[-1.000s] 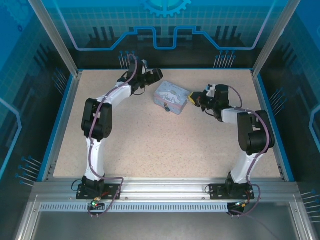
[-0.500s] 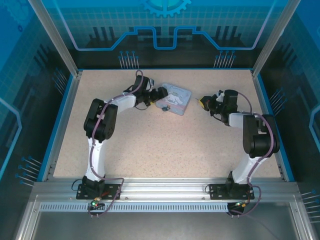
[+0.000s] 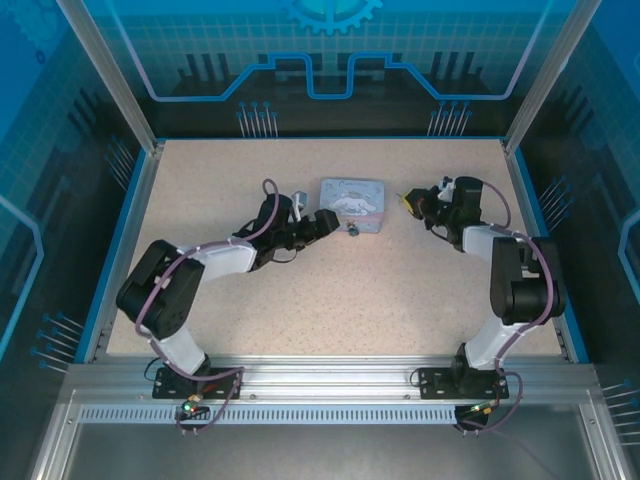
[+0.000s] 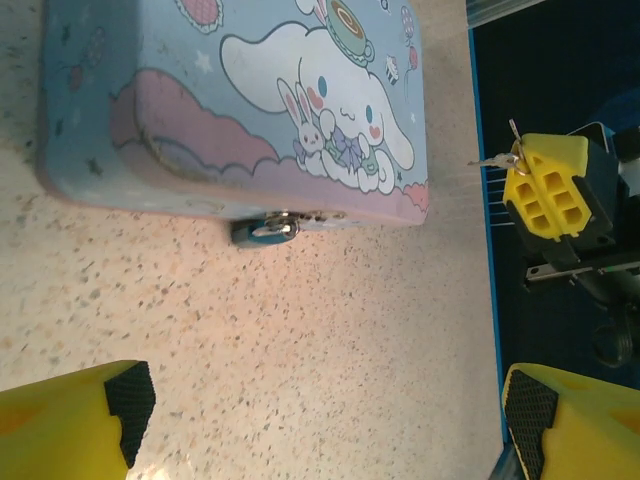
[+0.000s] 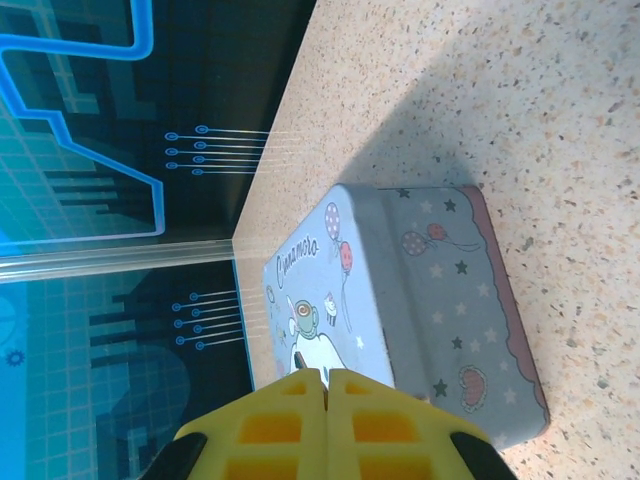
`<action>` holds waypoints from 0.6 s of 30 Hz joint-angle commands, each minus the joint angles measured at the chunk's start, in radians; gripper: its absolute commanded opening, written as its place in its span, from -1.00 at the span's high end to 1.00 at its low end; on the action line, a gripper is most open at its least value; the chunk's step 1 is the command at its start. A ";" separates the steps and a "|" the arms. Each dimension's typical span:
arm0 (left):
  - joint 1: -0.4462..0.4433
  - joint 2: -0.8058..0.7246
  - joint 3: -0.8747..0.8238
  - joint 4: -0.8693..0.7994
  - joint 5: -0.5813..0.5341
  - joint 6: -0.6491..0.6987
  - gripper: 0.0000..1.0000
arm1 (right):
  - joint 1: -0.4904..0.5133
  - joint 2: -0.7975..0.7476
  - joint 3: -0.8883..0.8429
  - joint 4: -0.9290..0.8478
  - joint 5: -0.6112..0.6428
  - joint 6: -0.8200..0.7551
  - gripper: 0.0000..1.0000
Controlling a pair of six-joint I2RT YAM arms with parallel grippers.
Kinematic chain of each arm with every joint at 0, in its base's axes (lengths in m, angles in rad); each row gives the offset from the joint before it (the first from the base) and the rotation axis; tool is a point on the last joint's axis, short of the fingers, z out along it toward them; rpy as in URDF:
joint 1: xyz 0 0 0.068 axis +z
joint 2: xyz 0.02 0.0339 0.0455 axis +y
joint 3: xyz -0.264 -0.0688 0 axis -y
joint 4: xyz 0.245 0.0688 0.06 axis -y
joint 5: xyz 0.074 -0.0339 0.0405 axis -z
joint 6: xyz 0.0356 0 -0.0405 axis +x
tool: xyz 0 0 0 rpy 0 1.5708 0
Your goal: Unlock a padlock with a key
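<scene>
Tin [image 3: 352, 200] squarer, left gripper [image 3: 324, 223] lower now.

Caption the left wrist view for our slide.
Small metal padlock against pale blue cartoon tin; right gripper pinches thin metal key.

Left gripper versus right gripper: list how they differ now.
The left gripper is open wide; the right gripper is shut. The left gripper is empty; the right gripper pinches the key. The left gripper faces the padlock side of the tin; the right gripper sits off one end of it. Both are yellow at the tips.
</scene>
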 commanded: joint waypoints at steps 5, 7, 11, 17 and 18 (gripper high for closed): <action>-0.084 0.030 0.069 -0.123 -0.143 0.211 -0.84 | 0.078 0.040 0.110 -0.021 -0.022 -0.027 1.00; -0.093 0.070 0.102 -0.124 -0.138 0.242 -0.84 | 0.097 0.063 0.126 -0.006 -0.026 -0.021 1.00; -0.107 0.141 0.150 -0.102 -0.137 0.298 -0.84 | 0.123 0.109 0.151 0.034 -0.040 -0.016 1.00; -0.130 0.235 0.228 -0.093 -0.157 0.409 -0.84 | 0.135 0.179 0.141 0.139 -0.059 0.025 1.00; -0.134 0.246 0.236 -0.093 -0.164 0.422 -0.84 | 0.137 0.187 0.139 0.154 -0.060 0.035 1.00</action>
